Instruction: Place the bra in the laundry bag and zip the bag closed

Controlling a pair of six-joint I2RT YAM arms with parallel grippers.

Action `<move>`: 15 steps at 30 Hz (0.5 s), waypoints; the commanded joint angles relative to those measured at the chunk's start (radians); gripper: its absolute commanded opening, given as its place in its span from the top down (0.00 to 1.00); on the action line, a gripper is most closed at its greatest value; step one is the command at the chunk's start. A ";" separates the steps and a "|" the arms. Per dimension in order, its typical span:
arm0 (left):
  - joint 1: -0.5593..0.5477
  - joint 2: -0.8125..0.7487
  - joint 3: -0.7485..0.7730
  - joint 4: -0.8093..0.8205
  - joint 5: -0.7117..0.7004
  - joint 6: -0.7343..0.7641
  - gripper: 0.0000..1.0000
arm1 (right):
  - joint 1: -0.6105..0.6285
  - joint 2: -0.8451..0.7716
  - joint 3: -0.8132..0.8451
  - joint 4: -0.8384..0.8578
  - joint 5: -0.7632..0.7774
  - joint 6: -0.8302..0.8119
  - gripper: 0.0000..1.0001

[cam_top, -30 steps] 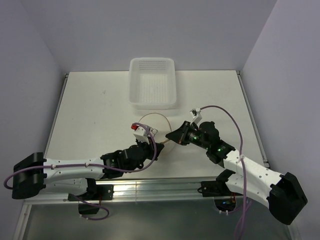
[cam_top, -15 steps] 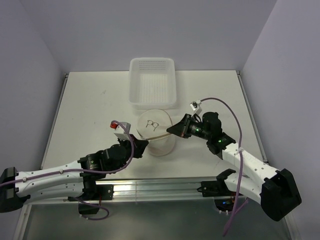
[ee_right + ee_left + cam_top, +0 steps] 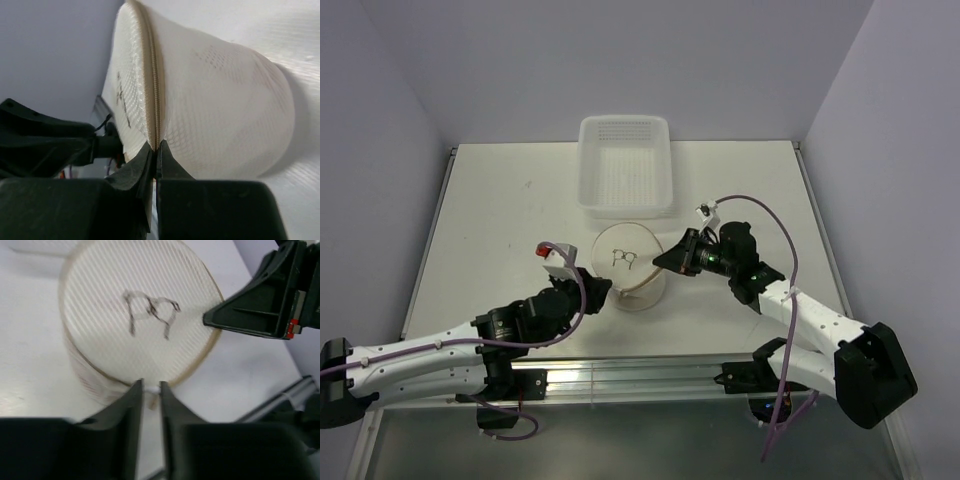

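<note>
Over the last second the laundry bag (image 3: pixel 628 272) goes from a slumped ring under the left arm to a squat upright drum with its round lid lying flat on top. In the last half second the right arm draws in closer against the bag's right side. That suggests the loading is finished and the zipping is in its last stretch. White bulk fills the mesh in the right wrist view under a lid with a dark glasses-like design on its outer face, so the bra (image 3: pixel 150 310) appears to be inside. The left end effector (image 3: pixel 150 391) is opening at the near rim, letting go of a small pale tab, probably a zip pull (image 3: pixel 151 388). The right end effector (image 3: pixel 155 146) is pressed together on the zip seam (image 3: pixel 152 75), which looks closed along the part in view; the stretch at the left fingers cannot be judged. Behind the bag on the worktop (image 3: pixel 500 220), the white perforated basket (image 3: pixel 625 175) holds nothing.
</note>
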 commanded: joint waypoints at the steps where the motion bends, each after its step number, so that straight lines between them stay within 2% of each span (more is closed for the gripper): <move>1: 0.023 -0.041 0.073 -0.014 -0.121 0.079 0.62 | -0.024 0.011 -0.012 -0.003 0.094 -0.063 1.00; 3: 0.023 -0.047 0.090 -0.004 -0.130 0.087 0.49 | -0.024 -0.015 -0.015 -0.028 0.116 -0.066 0.97; 4: 0.023 -0.050 0.094 0.015 -0.130 0.103 0.40 | -0.024 -0.027 -0.015 -0.037 0.135 -0.070 0.96; 6: 0.023 -0.056 0.116 0.024 -0.124 0.131 0.30 | -0.023 -0.060 -0.014 -0.056 0.174 -0.075 0.84; 7: 0.023 -0.056 0.121 0.032 -0.122 0.136 0.19 | -0.024 -0.070 -0.011 -0.065 0.176 -0.087 0.77; 8: 0.024 -0.058 0.133 0.035 -0.119 0.142 0.15 | -0.023 -0.077 0.000 -0.078 0.180 -0.092 0.58; 10: 0.026 -0.050 0.148 0.030 -0.121 0.146 0.14 | -0.024 -0.090 0.006 -0.118 0.206 -0.098 0.38; 11: 0.026 -0.041 0.163 0.026 -0.115 0.151 0.15 | -0.024 -0.112 0.005 -0.125 0.234 -0.098 0.16; 12: 0.026 -0.036 0.171 0.023 -0.110 0.162 0.14 | -0.024 -0.123 0.002 -0.126 0.241 -0.098 0.06; 13: 0.026 -0.032 0.177 0.018 -0.112 0.165 0.09 | -0.024 -0.141 0.003 -0.132 0.246 -0.103 0.00; 15: 0.026 -0.023 0.187 0.001 -0.130 0.163 0.02 | -0.024 -0.164 0.020 -0.181 0.272 -0.118 0.00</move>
